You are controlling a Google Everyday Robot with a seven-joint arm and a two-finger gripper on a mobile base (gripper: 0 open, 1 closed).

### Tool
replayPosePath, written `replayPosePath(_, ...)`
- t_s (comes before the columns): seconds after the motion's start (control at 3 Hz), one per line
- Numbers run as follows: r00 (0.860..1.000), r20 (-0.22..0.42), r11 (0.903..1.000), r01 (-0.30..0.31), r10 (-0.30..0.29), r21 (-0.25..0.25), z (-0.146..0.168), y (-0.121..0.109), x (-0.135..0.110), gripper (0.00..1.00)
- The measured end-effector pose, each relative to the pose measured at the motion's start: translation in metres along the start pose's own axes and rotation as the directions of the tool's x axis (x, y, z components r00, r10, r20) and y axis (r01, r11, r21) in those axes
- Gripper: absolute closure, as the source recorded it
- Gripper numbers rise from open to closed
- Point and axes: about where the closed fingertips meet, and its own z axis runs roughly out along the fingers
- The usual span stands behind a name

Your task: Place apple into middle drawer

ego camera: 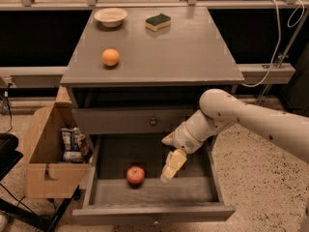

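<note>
The red apple (135, 175) lies on the dark floor of the open middle drawer (149, 211), left of centre. My gripper (172, 168) hangs over the drawer floor to the right of the apple, a little above it and clear of it, holding nothing. The white arm (241, 115) reaches in from the right. The upper knobbed drawer front (153, 122) is closed.
On the cabinet top (193, 57) are an orange fruit (110, 57), a white bowl (110, 16) and a green-and-yellow sponge (158, 21). A cardboard box (48, 153) with packets stands left of the cabinet. A cable (275, 47) hangs at the right.
</note>
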Motion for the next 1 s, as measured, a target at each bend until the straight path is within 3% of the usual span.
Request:
replayPosePath(0.33, 1.0, -0.013, 0.9988, 0.019, -0.02, -0.046, -0.015, 0.005, 0.002, 0.0)
replayPosePath(0.67, 0.989, -0.091, 0.9913, 0.106, -0.113, -0.078, -0.068, 0.007, -0.004, 0.0)
replayPosePath(1.0, 0.971, -0.184, 0.9871, 0.138, -0.151, -0.08, -0.138, 0.028, -0.001, 0.0)
